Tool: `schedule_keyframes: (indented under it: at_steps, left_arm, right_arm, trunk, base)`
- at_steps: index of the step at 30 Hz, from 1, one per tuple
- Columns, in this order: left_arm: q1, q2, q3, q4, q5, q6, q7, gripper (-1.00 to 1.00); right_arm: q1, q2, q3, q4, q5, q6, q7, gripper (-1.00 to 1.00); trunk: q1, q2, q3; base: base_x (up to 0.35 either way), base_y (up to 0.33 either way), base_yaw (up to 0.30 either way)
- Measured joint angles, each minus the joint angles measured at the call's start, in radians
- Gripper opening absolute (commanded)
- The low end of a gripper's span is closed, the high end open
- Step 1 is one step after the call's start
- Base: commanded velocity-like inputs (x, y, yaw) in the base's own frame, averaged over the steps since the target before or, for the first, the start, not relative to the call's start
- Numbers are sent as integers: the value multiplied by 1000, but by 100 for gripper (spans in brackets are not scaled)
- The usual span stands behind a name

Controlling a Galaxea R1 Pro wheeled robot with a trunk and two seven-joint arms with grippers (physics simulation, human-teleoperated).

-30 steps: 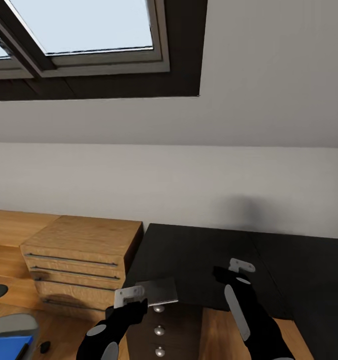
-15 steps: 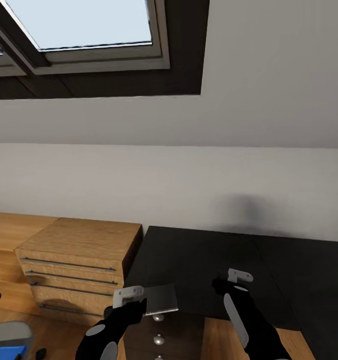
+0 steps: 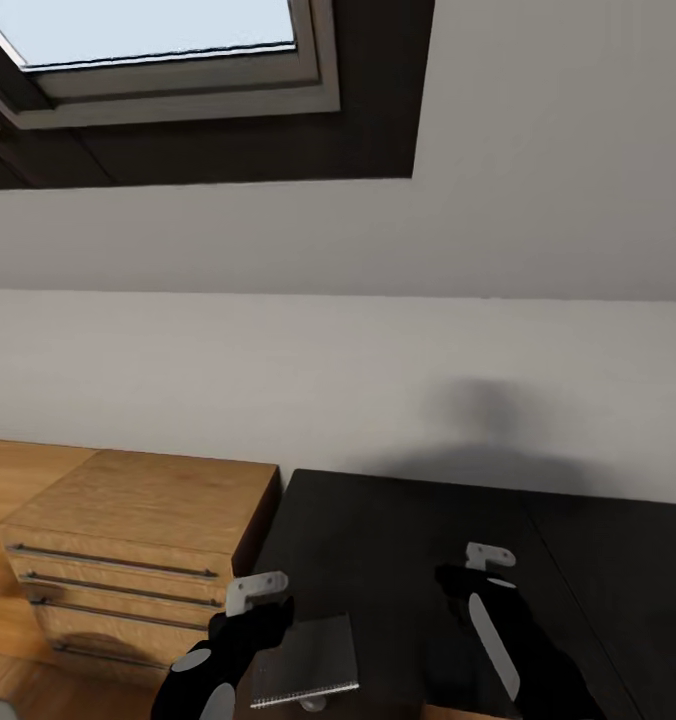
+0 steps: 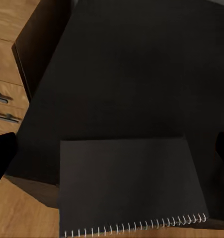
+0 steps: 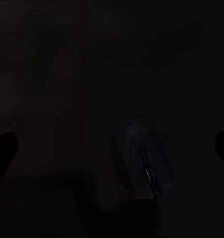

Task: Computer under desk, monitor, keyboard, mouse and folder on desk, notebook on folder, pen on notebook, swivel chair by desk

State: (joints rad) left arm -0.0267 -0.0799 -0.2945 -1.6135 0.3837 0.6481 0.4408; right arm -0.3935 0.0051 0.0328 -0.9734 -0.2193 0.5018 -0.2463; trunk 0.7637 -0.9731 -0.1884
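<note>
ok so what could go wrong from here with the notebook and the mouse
The notebook's spiral edge hangs past the desk's front edge by the left gripper; if nudged, it may tip to the floor. The mouse lies under the right gripper; lowering carelessly could knock it.

Attic bedroom: sloped wall, skylight (image 3: 158, 30), wooden chest (image 3: 128, 560), black desk (image 3: 418, 540).
</note>
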Motion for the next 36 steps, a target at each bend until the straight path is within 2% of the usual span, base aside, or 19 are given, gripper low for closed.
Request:
schedule_keyframes:
  at_steps: [5, 9, 15, 21, 26, 29, 32, 33, 36]
  left_arm:
    - [0, 0, 2, -1, 0, 0, -1, 100]
    - [0, 0, 2, -3, 0, 0, -1, 100]
    - [0, 0, -2, -4, 1, -1, -1, 100]
    - [0, -1, -2, -4, 2, -1, -1, 100]
    - [0, 0, -2, -4, 2, -1, -1, 100]
    - [0, -1, -4, -4, 2, -1, -1, 100]
    - [0, -2, -7, -4, 2, -1, -1, 100]
    - [0, -4, -8, -4, 2, -2, -1, 100]
    - [0, -6, -8, -4, 2, -1, -1, 100]
  right_arm:
    - [-1, -9, -1, 27, -1, 0, 6, 100]
    - [-32, -21, -2, 109, -1, -6, 12, 100]
    - [-101, -31, -2, 264, 0, -72, 47, 100]
    - [-128, -32, -1, 338, 6, -139, 56, 100]
    - [-139, -32, 0, 397, 82, -197, 71, 100]
    - [-160, -32, 0, 455, 99, -247, 87, 100]
    - [-224, -32, 0, 593, 109, -322, 97, 100]
    - [-267, -32, 0, 673, 114, -365, 100, 100]
    - [-284, -32, 0, 705, 115, -380, 101, 100]
  trunk:
    - [0, 0, 0]
    - [0, 0, 0]
    - [1, 0, 0]
    - [0, 0, 0]
    - [0, 0, 0]
    - [0, 0, 0]
    - [1, 0, 0]
    - [1, 0, 0]
    - [1, 0, 0]
  base:
    - [117, 0, 0]
    - [14, 0, 0]
    - [1, 0, 0]
    - [0, 0, 0]
    - [0, 0, 0]
    - [0, 0, 0]
    - [0, 0, 0]
    - [0, 0, 0]
    - [0, 0, 0]
